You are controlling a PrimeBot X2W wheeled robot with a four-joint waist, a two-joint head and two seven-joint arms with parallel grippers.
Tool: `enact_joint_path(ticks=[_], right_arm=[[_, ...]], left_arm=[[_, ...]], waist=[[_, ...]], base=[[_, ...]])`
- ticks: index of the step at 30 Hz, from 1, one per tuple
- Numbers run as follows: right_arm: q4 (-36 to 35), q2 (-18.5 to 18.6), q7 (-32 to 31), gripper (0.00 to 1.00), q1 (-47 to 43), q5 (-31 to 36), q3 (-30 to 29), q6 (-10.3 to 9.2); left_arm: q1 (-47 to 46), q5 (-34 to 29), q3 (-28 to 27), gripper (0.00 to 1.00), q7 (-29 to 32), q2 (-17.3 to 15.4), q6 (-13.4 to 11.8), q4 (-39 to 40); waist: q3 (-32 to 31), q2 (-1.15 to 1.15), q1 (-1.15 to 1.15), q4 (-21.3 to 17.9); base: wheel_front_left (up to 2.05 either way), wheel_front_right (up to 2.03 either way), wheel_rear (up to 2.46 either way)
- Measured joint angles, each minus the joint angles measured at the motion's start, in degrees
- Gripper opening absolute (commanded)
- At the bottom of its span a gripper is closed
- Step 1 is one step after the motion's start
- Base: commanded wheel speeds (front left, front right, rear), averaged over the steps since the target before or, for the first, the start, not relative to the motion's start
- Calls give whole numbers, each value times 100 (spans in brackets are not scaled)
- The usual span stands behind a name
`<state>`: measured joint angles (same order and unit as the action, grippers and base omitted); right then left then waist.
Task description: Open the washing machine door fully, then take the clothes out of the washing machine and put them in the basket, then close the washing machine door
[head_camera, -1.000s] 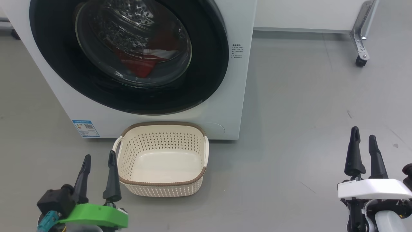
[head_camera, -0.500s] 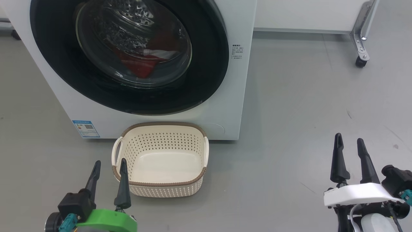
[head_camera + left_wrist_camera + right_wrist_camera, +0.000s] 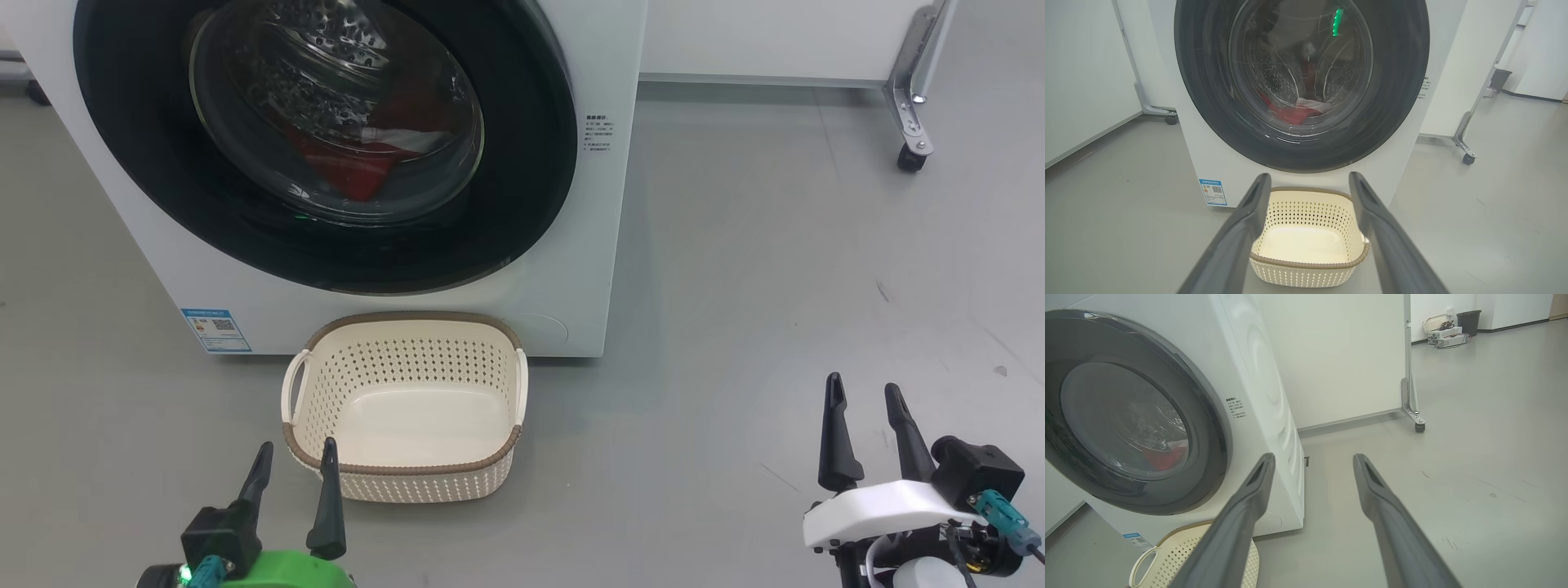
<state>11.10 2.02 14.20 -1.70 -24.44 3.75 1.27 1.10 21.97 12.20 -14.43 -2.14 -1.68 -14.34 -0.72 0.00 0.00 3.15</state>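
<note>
- Door (image 3: 522, 163) shut, red clothes (image 3: 351, 171) behind the glass (image 3: 269, 98).
- Basket (image 3: 404, 469) on the floor (image 3: 735, 286), just in front of the washer (image 3: 588, 269).
- Left jaws, right jaws — both wide open, gripping nothing.

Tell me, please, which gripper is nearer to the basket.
Left. The left gripper sits at the near left corner of the basket; the right gripper is well off to its right.

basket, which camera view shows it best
Head view: the whole basket is seen from above, rim, both handles and empty inside. The left wrist view has it partly behind the left gripper. The right wrist view catches one corner with a handle.
</note>
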Motion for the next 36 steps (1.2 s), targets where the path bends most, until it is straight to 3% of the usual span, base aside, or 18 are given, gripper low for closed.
enact_joint_path(ticks=[9,36], right_arm=[[199,2,0,100,3,240,82,-93],[382,2,0,100,61,246,104,-100]], left_arm=[[1,-57,74,100,0,-2,-112,-244],[-21,-40,118,100,0,-2,-209,-327]], waist=[[-5,0,0,13],[-47,0,0,59]], base=[[0,0,0],[0,0,0]])
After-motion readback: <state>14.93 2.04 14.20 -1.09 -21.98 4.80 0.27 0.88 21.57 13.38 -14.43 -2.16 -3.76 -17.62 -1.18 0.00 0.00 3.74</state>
